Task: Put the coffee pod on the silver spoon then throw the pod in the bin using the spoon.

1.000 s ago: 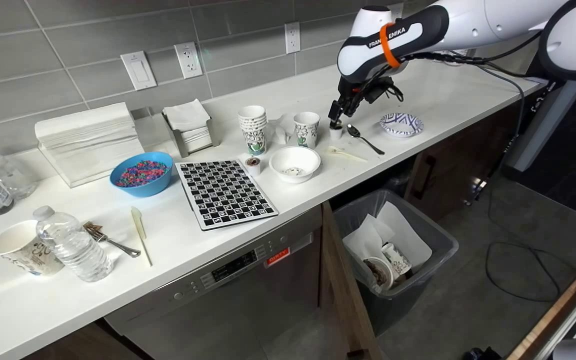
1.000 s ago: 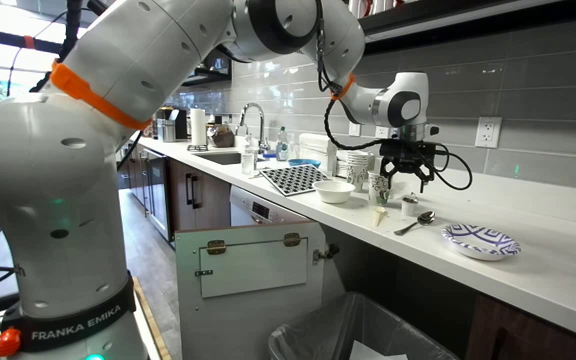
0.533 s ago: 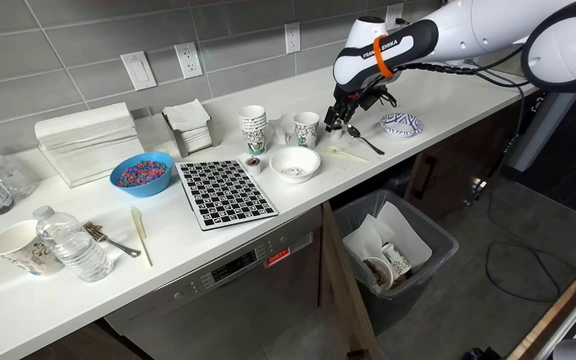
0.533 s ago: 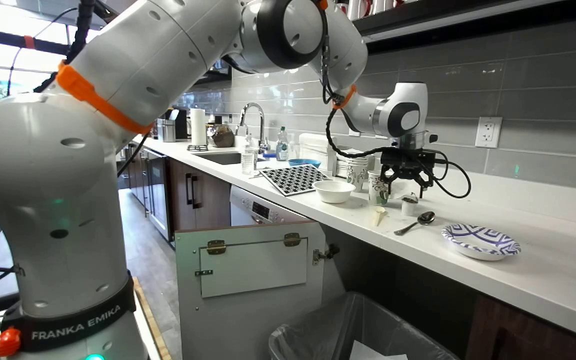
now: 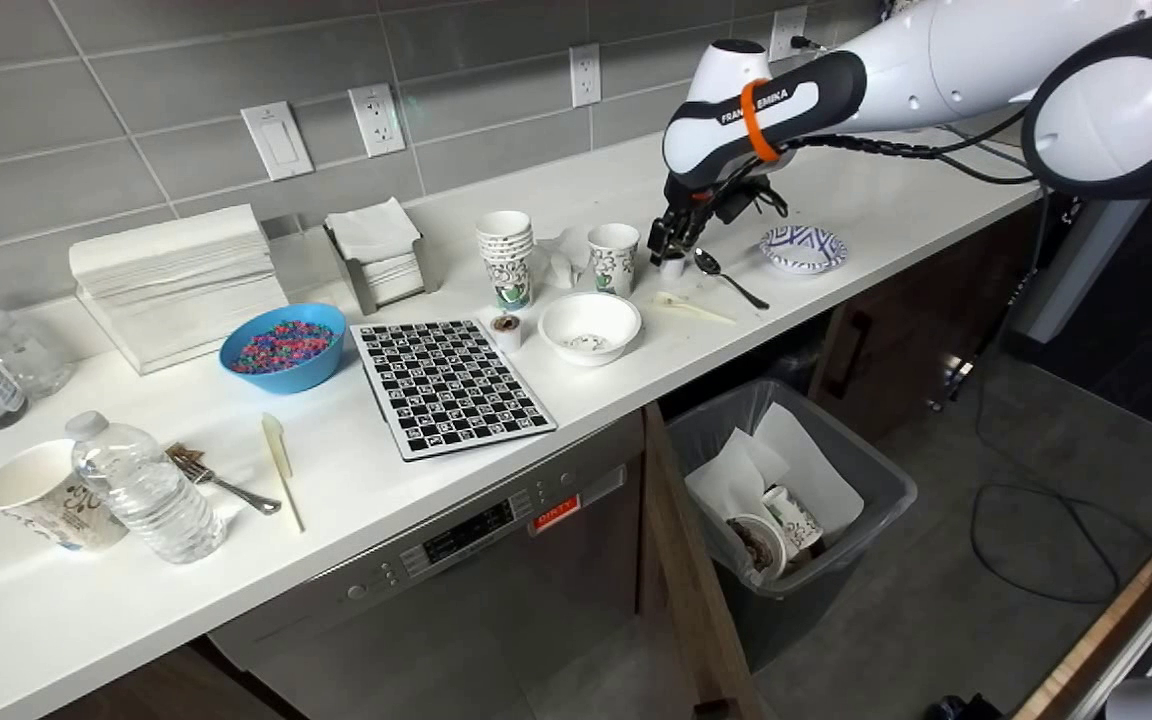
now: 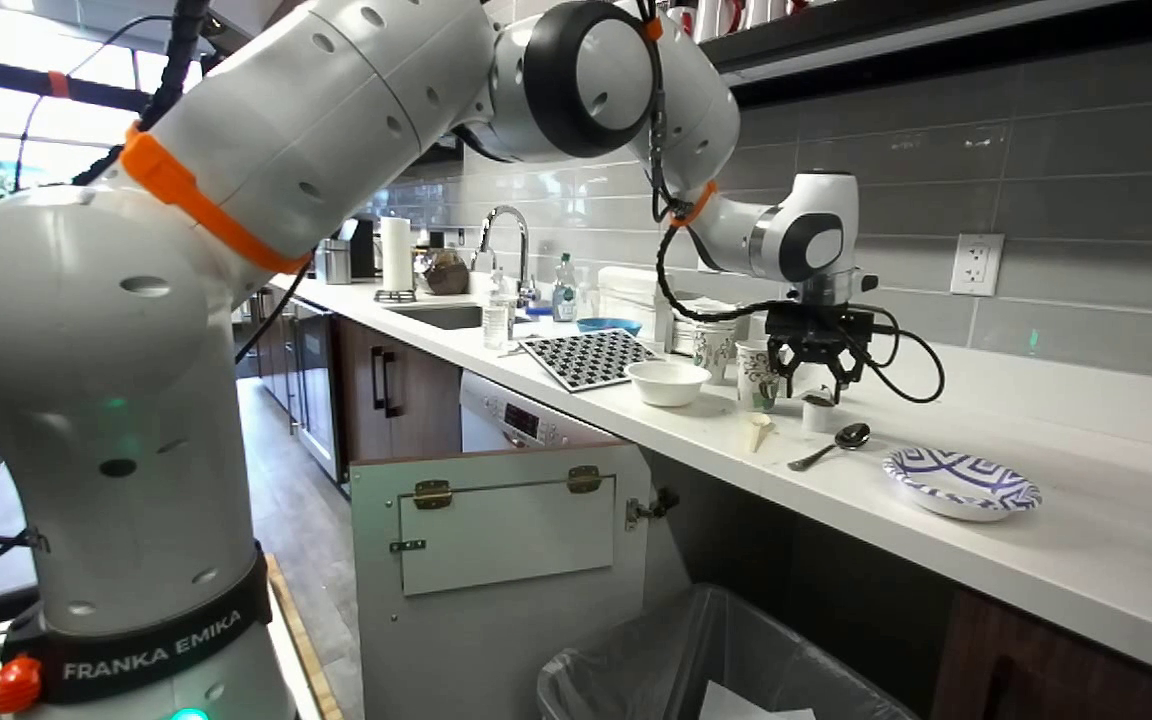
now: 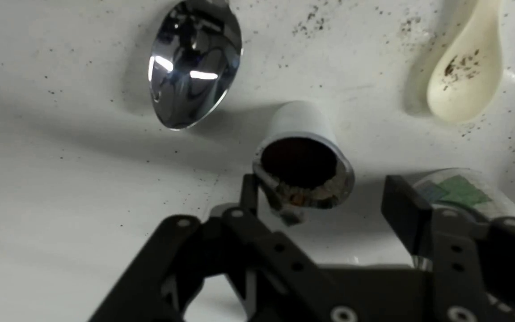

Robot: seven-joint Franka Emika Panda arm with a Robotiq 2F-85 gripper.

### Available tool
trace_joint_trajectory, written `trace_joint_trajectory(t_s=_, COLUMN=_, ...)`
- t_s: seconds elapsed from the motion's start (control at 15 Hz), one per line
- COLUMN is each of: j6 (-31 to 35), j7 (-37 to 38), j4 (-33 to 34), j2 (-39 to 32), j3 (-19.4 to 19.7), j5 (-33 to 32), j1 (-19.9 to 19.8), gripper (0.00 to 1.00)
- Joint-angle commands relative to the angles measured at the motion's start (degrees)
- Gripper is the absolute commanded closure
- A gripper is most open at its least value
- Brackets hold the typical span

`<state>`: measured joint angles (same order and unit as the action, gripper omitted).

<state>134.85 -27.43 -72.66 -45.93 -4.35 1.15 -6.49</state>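
Fingers (image 7: 404, 214) spread around upright pod (image 7: 302, 120), contact unclear. Silver spoon (image 7: 195, 67) beside pod, on table (image 6: 1116, 460). Bin (image 5: 786, 625) below, paper (image 5: 816, 470) inside.

1. White countertop (image 5: 896, 212) in an exterior view; directions from the upright coffee pod (image 5: 672, 268) on it.
2. Silver spoon (image 5: 733, 282): between three and four o'clock.
3. Blue-patterned bowl (image 5: 804, 250): three o'clock.
4. Cream-coloured spoon (image 5: 686, 304): five o'clock.
5. White bowl (image 5: 591, 314): eight o'clock.
6. Paper cup (image 5: 613, 260): nine o'clock.

A dishwasher (image 5: 496, 600) bearing a DIRTY sign (image 5: 556, 514), the countertop (image 5: 356, 480) and tiled backsplash (image 5: 236, 60) above that dishwasher, the open cabinet door (image 6: 501, 635) beside it and the sink (image 6: 446, 317) with gooseneck faucet (image 6: 524, 250) beyond it make this a kitchen.
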Motion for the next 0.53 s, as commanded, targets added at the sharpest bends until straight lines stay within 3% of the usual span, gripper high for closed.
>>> trace_joint_trajectory(t_s=0.0, j6=-2.07, j7=-0.25, j4=2.77, j2=-1.80, j3=-0.42, j5=-0.69, j1=-0.57, gripper=0.12)
trace_joint_trajectory(t_s=0.13, j6=-2.25, j7=-0.17, j4=2.68, j2=-1.76, j3=-0.39, j5=-0.66, j1=-0.71, gripper=0.12)
trace_joint_trajectory(t_s=0.4, j6=-2.85, j7=0.10, j4=2.48, j2=-1.63, j3=-0.15, j5=-0.95, j1=-0.72, gripper=0.32)
trace_joint_trajectory(t_s=0.47, j6=-3.02, j7=0.08, j4=2.48, j2=-1.66, j3=-0.14, j5=-1.00, j1=-0.73, gripper=0.28)
